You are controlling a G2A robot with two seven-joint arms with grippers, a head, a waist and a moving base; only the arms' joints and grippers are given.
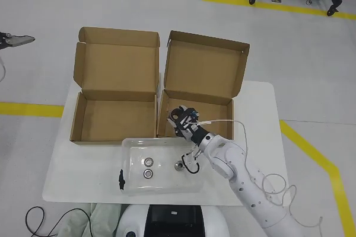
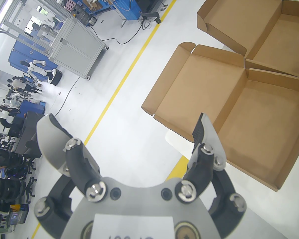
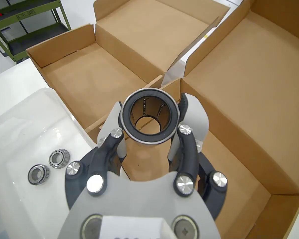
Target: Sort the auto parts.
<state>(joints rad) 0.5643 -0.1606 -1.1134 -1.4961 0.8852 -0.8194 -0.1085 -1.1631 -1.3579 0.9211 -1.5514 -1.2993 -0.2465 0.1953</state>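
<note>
Just beyond the tray (image 1: 166, 185), over the near corner of the cardboard box (image 1: 216, 118) that stands behind the tray's right half, the right claw (image 3: 150, 108) is clamped on a cylindrical bearing (image 3: 150, 138). One finger presses each side of its barrel, and its open bore faces the wrist camera. The bearing hangs above the box floor and is not yet set down.

This box and the second box (image 1: 113, 118), behind the tray's left half, both show bare cardboard floors. So I judge that nothing has been sorted yet and this is the first delivery.

Inside the tray lie a small ring bearing (image 1: 148, 160) and its twin (image 1: 148, 173) just beside it. A rounded metal part (image 1: 179, 166) sits toward the tray's right side, and a small black piece (image 1: 121, 178) lies at the tray's left edge. Those four look to be what is left. Which box each kind belongs in cannot be told from here.

Well away from the tray, off the counter (image 1: 255, 136) on its far left side, the left claw (image 2: 125, 121) hangs over the floor. Its fingers are spread wide and hold nothing.
</note>
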